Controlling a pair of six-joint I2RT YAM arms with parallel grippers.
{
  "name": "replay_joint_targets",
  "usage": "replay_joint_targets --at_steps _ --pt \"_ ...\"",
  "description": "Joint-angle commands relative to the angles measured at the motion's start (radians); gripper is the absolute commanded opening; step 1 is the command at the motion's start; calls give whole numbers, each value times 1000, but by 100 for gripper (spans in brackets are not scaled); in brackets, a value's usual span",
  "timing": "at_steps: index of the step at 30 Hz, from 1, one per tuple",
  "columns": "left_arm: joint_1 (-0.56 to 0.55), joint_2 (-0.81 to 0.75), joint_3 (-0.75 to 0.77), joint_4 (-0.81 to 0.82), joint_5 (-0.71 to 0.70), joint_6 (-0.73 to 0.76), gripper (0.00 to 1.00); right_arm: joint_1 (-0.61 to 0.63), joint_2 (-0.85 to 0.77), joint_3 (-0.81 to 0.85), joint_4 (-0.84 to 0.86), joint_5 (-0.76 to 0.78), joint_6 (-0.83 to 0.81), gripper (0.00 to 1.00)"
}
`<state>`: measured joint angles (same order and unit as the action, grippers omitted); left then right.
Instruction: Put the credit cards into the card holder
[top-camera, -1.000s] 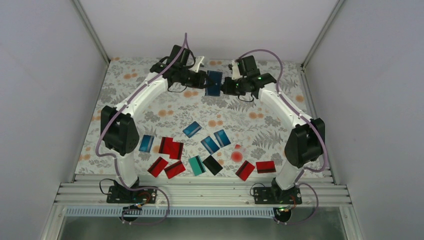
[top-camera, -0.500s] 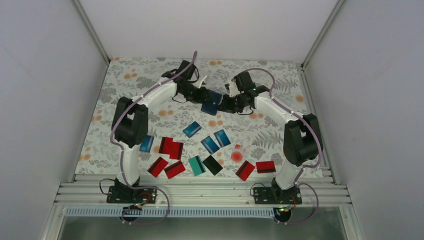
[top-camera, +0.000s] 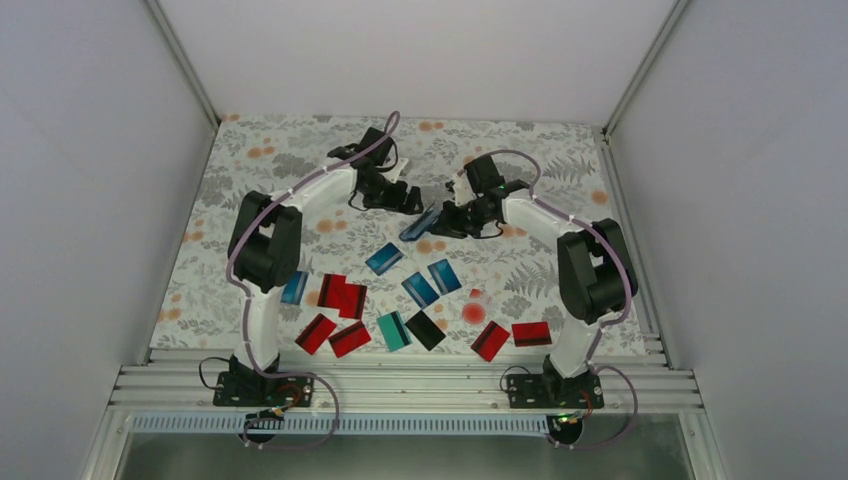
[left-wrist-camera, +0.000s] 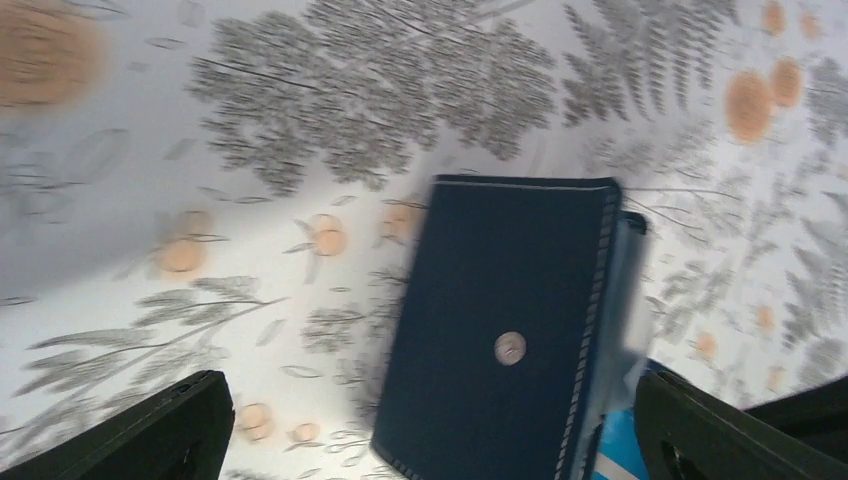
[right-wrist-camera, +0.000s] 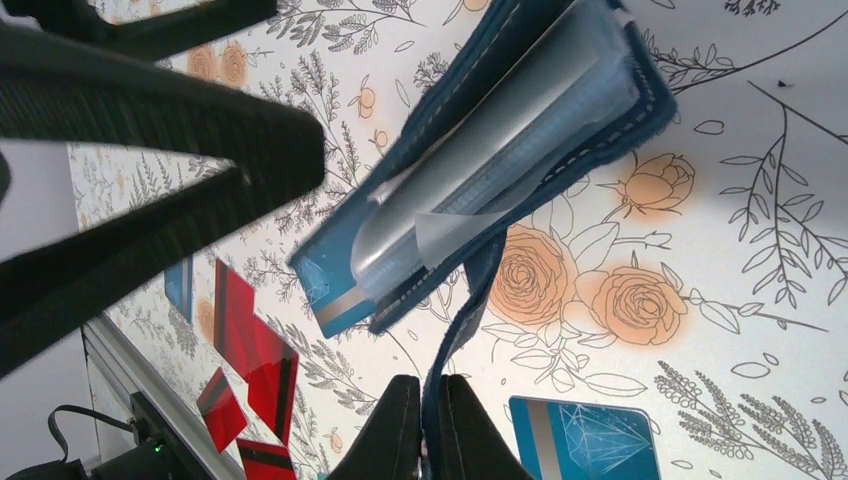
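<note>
far-left card: a blue card (top-camera: 293, 288) is lying flat on the floral table cover (top-camera: 250, 180), just left of the red cards.
red bunch: two overlapping red cards (top-camera: 342, 296) are sitting just right of it, and two striped red cards (top-camera: 350, 339) are lying below them toward the near edge.
middle loose ones: a blue striped card (top-camera: 384, 259), a teal card (top-camera: 394, 330), a black card (top-camera: 426, 330) and a pair of blue cards (top-camera: 420, 290) are all lying out on the cover.
left gripper: the left gripper (top-camera: 405, 198) is hovering over the far middle of the table with its jaws spread wide. in the wrist view both fingers (left-wrist-camera: 165, 430) are standing apart from the holder's edges, touching nothing.
card holder: the navy card holder (left-wrist-camera: 500, 340) is hanging tilted between those open fingers, its outer face and round snap (left-wrist-camera: 510, 348) turned to the left wrist camera. can't tell if its low end is touching the cover.
card in it: one blue card with a silver stripe (right-wrist-camera: 325, 285) is poking out of an inner pocket, only partly in.
right gripper: the right gripper (right-wrist-camera: 430, 440) is pinching tight on a thin flap of the holder, a finger on each side.
right side: a clear piece with a red dot (top-camera: 474, 310) is lying right of the blue pair, then a red-and-black card (top-camera: 490, 341) and a plain red card (top-camera: 531, 334) are lying toward the near right corner.
</note>
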<state>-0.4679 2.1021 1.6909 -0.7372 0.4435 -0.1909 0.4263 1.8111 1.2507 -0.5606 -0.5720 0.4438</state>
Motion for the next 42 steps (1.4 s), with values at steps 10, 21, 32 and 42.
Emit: replay_joint_targets --at_steps 10,21,32,42 --pt "45 -194 -201 173 -115 8 100 9 28 -16 41 15 -17 4" --pt "-38 -158 -191 139 -35 165 87 9 3 -14 18 35 -27 4" --pt "-105 -52 -96 82 -164 183 82 9 0 13 -20 44 -44 4" --pt "-107 13 -6 50 -290 155 59 -3 2 32 -57 49 -75 4"
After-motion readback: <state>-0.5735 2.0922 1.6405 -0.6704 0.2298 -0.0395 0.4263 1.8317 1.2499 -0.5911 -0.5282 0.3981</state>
